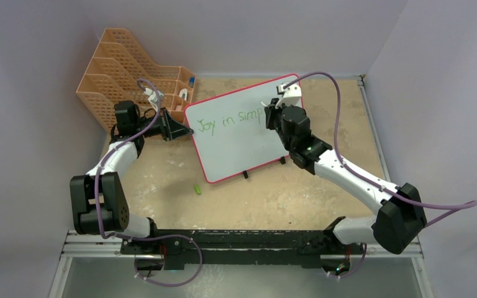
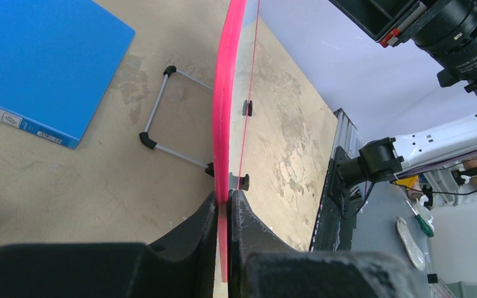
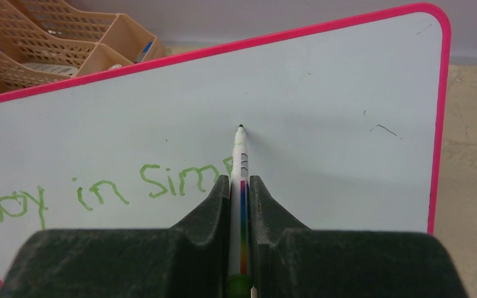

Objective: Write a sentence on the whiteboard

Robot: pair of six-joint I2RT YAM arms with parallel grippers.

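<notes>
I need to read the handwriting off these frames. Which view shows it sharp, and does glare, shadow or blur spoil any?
Right wrist: the sentence sharp, no glare, though the marker covers its last letter; top external: legible but small, the right gripper just beside its end; left wrist: the whiteboard edge-on, no writing shown, the left gripper dark.

The whiteboard (image 1: 239,152) is framed in pink-red; the sentence (image 1: 228,120) is written in green; the marker (image 3: 243,211) is rainbow-striped; the folder (image 2: 43,62) is coloured blue.
</notes>
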